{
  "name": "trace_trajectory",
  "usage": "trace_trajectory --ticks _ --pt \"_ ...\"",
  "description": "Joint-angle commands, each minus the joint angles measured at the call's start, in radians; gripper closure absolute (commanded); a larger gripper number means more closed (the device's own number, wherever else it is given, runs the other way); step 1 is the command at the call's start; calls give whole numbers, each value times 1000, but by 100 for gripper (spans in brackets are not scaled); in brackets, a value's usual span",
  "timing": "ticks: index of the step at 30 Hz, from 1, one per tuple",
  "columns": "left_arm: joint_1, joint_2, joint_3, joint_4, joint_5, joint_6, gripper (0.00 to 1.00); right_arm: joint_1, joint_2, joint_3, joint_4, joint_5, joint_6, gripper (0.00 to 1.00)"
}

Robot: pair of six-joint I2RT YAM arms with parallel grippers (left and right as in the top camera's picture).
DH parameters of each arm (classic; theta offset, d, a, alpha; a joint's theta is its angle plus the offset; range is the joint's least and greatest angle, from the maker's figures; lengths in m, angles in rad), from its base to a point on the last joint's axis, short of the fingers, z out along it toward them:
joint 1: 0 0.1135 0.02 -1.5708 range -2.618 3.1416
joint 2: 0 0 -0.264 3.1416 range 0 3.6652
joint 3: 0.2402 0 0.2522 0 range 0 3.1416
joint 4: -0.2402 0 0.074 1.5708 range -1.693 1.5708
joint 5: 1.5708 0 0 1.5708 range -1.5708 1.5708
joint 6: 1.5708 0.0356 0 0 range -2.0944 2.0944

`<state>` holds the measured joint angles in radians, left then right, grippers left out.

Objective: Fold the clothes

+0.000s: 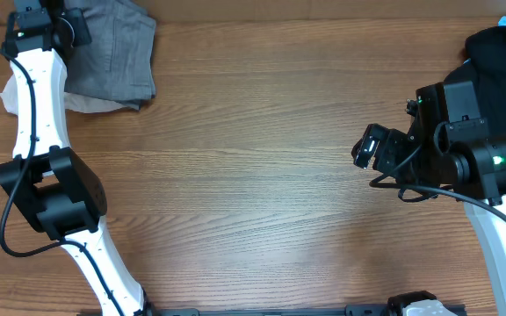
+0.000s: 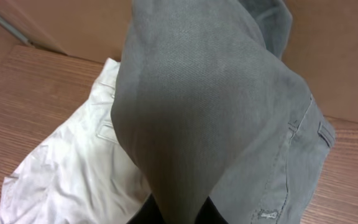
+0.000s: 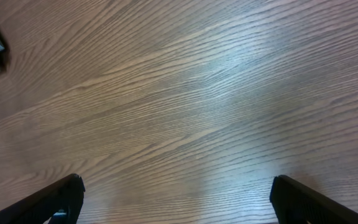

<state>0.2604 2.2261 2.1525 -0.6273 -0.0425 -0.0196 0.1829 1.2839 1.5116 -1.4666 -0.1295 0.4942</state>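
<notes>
While left gripper pinches the grey shorts | shorts bunched at table's far-left corner, cream cloth there too | right gripper spread wide above table's right side

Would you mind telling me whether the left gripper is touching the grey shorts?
Touching. The left wrist view shows the grey shorts drawn up in a taut ridge into the left gripper, which pinches the fabric at the bottom edge.
</notes>
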Motion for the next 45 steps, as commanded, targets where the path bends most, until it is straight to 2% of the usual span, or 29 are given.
trace_trajectory --ticks 1,11,20,26,34,36,38,41,42,45 --pt "17 -2 42 29 -24 6 91 -4 -9 15 1 17 4 0" --pt "46 2 42 64 -46 5 93 -4 42 15 -16 17 4 0" --pt "75 79 42 61 -27 56 89 -4 58 15 -17 16 4 0" --pt "85 108 42 106 -62 118 89 -4 58 15 -22 16 4 0" --pt "122 109 42 196 -32 133 85 -4 58 15 -44 17 9 0" --pt "130 114 42 204 -13 132 78 -4 58 15 -44 17 19 0" --pt "136 125 42 206 -10 132 64 -4 58 15 -43 16 29 0" --pt "144 146 42 187 -22 132 16 -4 58 15 -43 17 30 0" --pt "146 153 42 183 -32 130 13 -4 58 15 -44 17 30 0" --pt "152 163 42 153 -66 120 12 -4 58 15 -47 17 30 0"
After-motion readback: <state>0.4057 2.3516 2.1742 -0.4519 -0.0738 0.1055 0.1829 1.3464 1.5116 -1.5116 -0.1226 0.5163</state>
